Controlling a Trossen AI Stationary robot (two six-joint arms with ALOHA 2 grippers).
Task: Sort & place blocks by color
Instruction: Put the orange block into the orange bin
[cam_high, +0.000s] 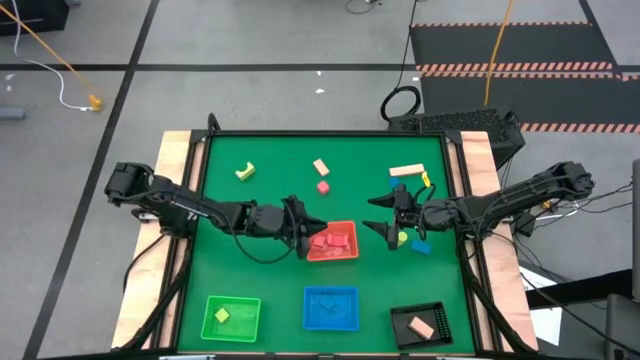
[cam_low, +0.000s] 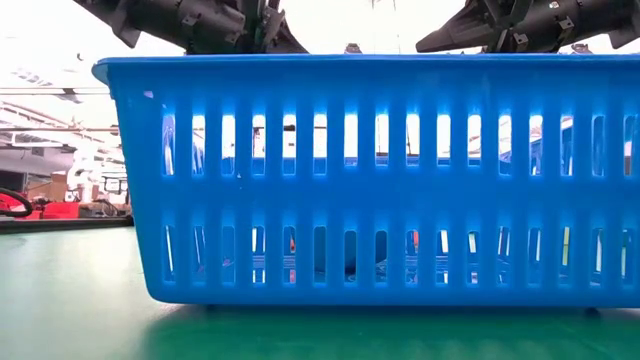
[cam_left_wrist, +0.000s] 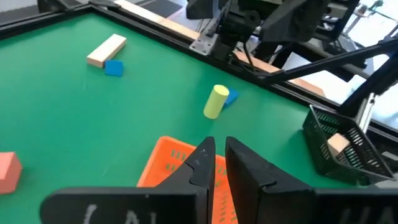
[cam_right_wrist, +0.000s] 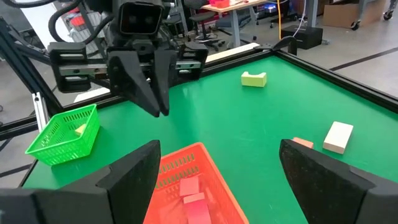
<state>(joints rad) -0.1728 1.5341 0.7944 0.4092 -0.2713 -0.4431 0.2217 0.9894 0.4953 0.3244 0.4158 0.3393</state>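
In the high view my left gripper (cam_high: 300, 228) is shut and empty, above the left rim of the red tray (cam_high: 352, 250), which holds red blocks (cam_high: 326, 240). My right gripper (cam_high: 392, 215) hangs open and empty to the right of that tray. A yellow cylinder (cam_high: 402, 238) and a blue block (cam_high: 421, 245) lie on the table beside it. Farther back lie a tan bar (cam_high: 405, 171), a pink cube (cam_high: 323, 186), a tan block (cam_high: 321, 167) and a yellow arch (cam_high: 244, 171). The left wrist view shows another blue block (cam_left_wrist: 114, 68) next to the tan bar (cam_left_wrist: 106, 50).
Along the near edge stand a green tray (cam_high: 210, 330) holding a yellow block, a blue tray (cam_high: 331, 322), and a black tray (cam_high: 400, 325) holding a tan block. The blue tray (cam_low: 370, 180) fills the low view. Bare green table lies at the left and centre.
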